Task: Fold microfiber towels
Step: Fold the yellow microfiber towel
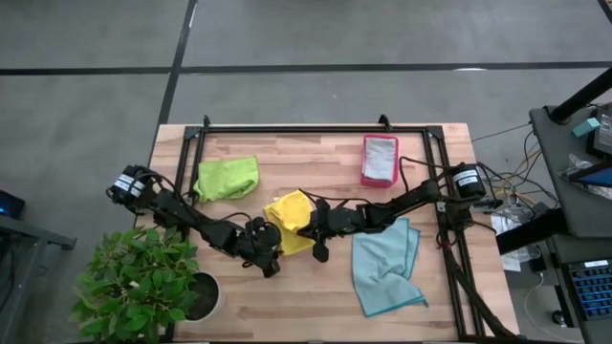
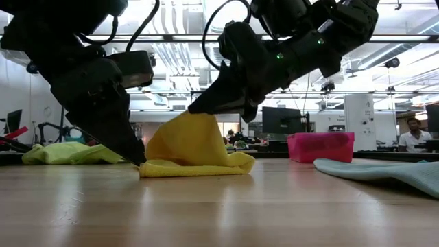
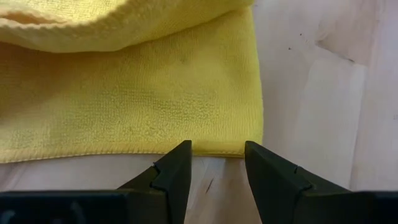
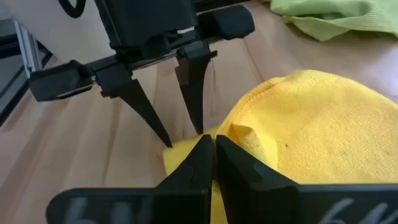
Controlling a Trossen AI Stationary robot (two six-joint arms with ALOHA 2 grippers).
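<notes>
A yellow microfiber towel (image 1: 290, 215) lies bunched at the table's middle, its lower layers flat on the wood and one part pulled up into a peak (image 2: 192, 134). My right gripper (image 4: 212, 144) is shut on that peak. My left gripper (image 3: 217, 152) is open and points steeply down, its two fingertips at the towel's hemmed near edge (image 3: 124, 149), close to a corner. A lime green towel (image 1: 228, 177) lies crumpled at the far left. A light blue towel (image 1: 385, 266) lies spread at the near right. My left gripper has its open fingertips (image 3: 180, 155) standing on the table right at the yellow towel's hem; I cannot tell whether they touch the cloth. My right gripper pinches a raised bit of the yellow towel's edge (image 4: 239, 132) between its two shut fingers, coming from the table's right and slanting slightly down. The cloth hangs below the fingers like a tent, and its lower part (image 2: 195, 167) rests on the table.
A pink-red tray (image 1: 380, 160) stands at the far right of the table. A potted plant (image 1: 143, 287) overhangs the near left corner. A black frame (image 1: 316, 129) runs along the far and right edges. Bare wood lies along the near edge.
</notes>
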